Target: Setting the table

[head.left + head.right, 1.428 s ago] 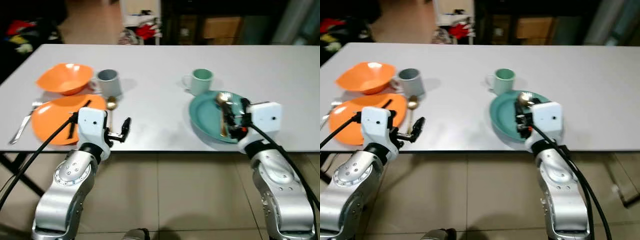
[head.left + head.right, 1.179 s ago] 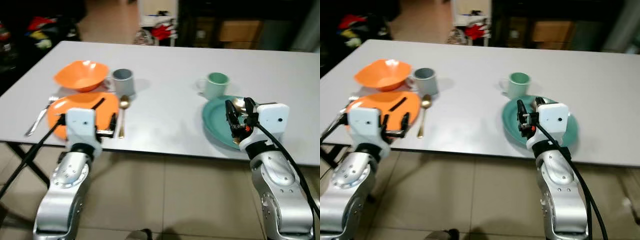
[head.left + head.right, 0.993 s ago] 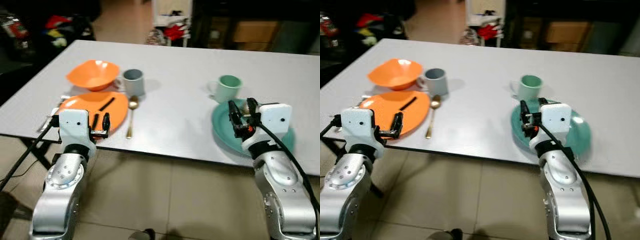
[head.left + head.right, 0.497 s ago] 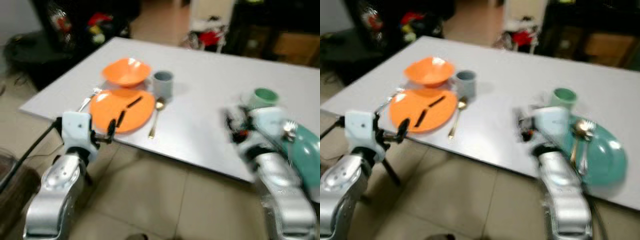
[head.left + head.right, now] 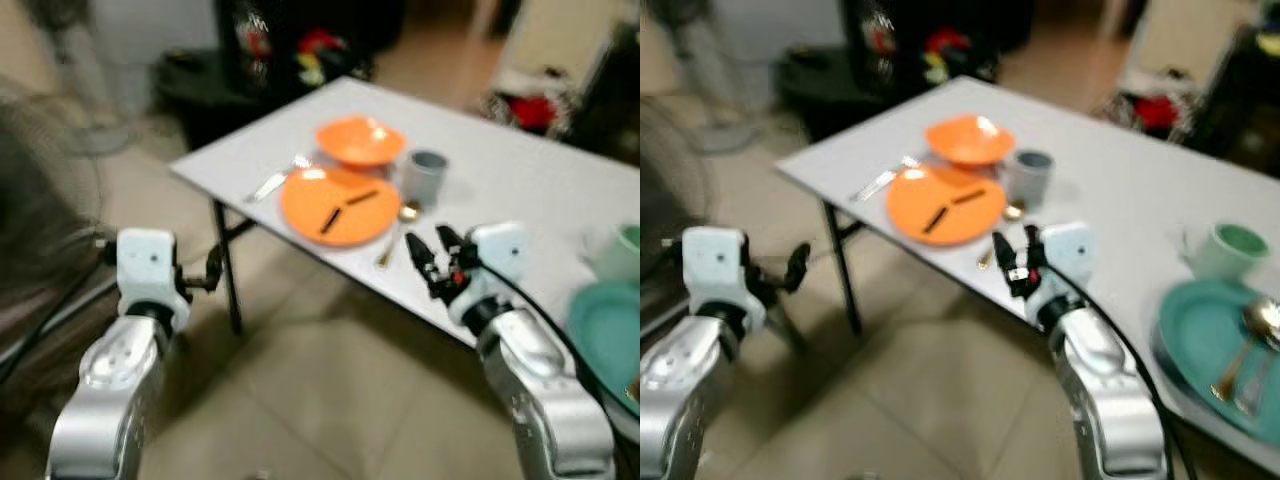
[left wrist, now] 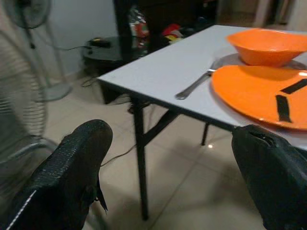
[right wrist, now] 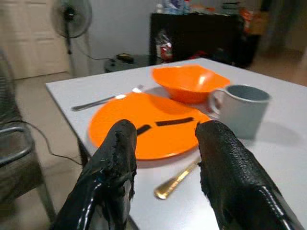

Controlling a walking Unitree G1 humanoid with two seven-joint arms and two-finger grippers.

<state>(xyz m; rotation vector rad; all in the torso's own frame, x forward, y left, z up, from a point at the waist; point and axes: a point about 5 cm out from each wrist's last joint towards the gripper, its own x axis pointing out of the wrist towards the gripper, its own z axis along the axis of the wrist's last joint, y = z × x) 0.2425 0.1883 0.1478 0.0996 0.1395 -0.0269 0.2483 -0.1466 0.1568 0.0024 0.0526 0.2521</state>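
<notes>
A white counter (image 5: 520, 190) on black legs stands on a beige tiled floor (image 5: 320, 400), with a fan (image 7: 71, 14) and dark shelving at the far side. The orange plate (image 5: 340, 205) lies near its left corner, an orange bowl (image 5: 360, 140) and grey mug (image 5: 427, 175) beyond it, and the teal plate (image 5: 1215, 350) far right. Since earlier the view has swung left. The left end effector (image 6: 168, 182) hangs wide open over the floor; the right end effector (image 7: 165, 182), also open and empty, hovers at the counter's near edge.

A bowl (image 5: 359, 141) sits behind a plate (image 5: 338, 205), fork (image 5: 276, 180) left.
</notes>
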